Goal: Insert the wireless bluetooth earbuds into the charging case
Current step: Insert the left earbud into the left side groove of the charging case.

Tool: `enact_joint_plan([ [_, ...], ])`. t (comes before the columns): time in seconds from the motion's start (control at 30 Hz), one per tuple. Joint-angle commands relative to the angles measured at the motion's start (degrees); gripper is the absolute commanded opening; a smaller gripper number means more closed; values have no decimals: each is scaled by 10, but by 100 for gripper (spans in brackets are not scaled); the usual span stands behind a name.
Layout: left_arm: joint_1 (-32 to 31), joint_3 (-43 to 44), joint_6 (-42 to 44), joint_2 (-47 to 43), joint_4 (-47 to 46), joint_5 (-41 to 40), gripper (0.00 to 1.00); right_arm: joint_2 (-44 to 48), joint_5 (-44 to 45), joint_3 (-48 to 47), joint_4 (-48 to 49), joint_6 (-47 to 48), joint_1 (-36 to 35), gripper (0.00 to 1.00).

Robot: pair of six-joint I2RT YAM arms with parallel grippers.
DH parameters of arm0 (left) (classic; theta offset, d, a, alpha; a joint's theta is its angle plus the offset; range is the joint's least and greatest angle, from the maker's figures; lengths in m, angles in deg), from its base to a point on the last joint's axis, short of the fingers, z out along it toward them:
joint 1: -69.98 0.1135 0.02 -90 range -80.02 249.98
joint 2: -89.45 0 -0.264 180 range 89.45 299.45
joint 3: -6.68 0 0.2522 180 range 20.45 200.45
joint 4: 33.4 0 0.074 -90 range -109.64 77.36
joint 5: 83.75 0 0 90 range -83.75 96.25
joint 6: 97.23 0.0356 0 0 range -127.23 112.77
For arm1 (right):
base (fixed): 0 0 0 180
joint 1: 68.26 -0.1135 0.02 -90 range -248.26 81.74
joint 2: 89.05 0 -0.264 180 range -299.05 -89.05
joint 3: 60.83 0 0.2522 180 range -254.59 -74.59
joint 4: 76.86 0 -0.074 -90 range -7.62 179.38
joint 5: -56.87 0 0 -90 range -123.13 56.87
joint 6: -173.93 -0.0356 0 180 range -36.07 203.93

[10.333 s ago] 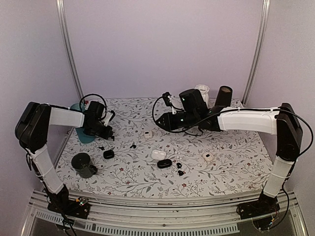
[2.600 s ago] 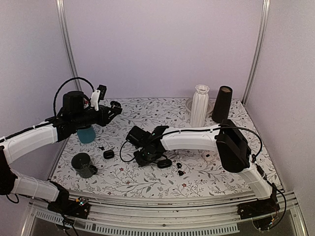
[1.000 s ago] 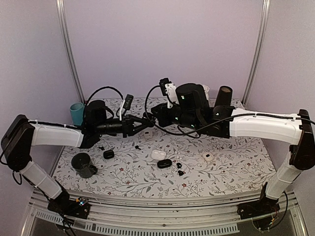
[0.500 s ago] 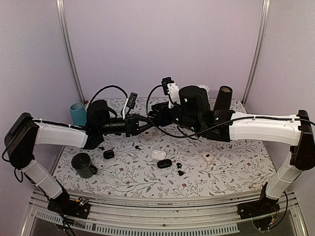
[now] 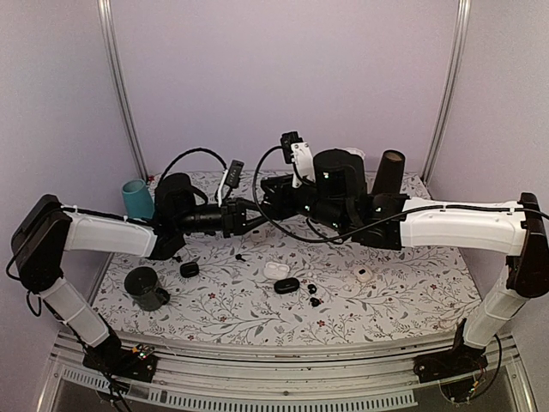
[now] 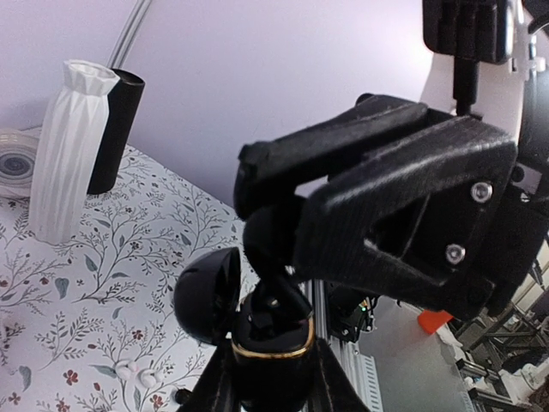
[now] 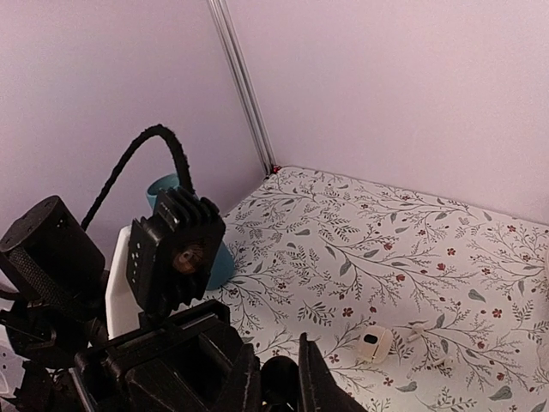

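My left hand (image 6: 274, 390) grips the open charging case (image 6: 273, 335) mid-air while my right hand (image 7: 276, 386) pinches what looks like an earbud (image 6: 271, 245) over it, so any misalignment could drop the bud onto the surface (image 5: 412, 287).

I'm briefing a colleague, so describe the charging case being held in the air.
Above the middle of the floral-patterned table, the left pincer clamps a glossy black pebble-shaped plastic charging case. Unlike the cases lying on the table, it is in the air, lid open, with a thin gold band round its rim.
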Motion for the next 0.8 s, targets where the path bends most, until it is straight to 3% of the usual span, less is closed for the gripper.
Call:
enact_joint_plan([
  [0.0,-8,17,-11,1,-34,3,0,14,6,6,18,8,-7,6],
  [0.77,-8,20,-11,-24,-36,-10,0,2,22,6,19,24,-19,6],
])
